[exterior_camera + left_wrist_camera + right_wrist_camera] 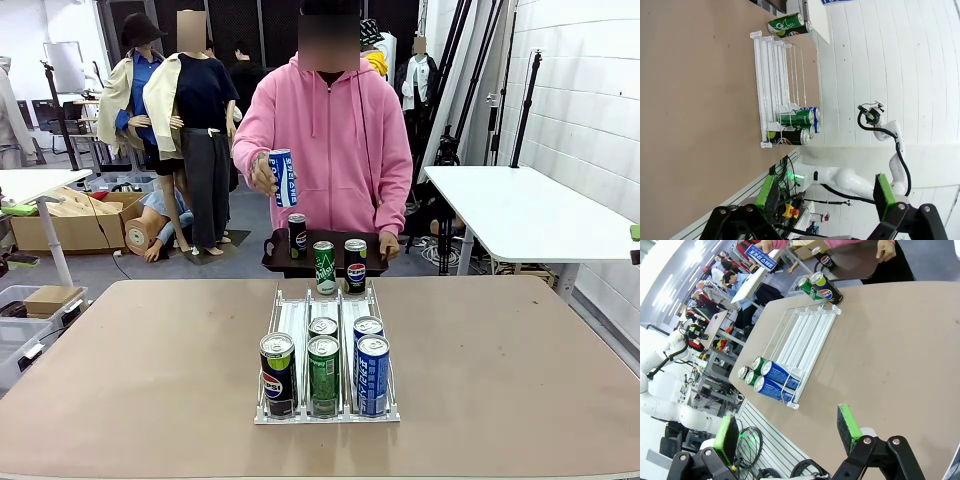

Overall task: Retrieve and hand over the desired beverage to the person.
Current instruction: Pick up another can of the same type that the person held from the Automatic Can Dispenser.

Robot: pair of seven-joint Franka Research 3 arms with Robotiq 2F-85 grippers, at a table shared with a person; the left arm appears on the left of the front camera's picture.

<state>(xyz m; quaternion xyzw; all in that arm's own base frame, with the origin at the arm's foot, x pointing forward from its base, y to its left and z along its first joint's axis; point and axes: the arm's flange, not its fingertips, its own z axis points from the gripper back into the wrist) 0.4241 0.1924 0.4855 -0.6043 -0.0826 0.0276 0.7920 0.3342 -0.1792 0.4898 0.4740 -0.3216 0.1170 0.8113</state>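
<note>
Here, the white rack holds five cans.

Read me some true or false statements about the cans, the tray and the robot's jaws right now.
1. The person holds up a blue and white can. True.
2. The tray carries three cans. False: one black can stands on it.
3. Five cans stand at the near end of the rack. True.
4. The left gripper is shut on a green can. False: its jaws are open and hold nothing.
5. The right gripper has open jaws. True.
</note>
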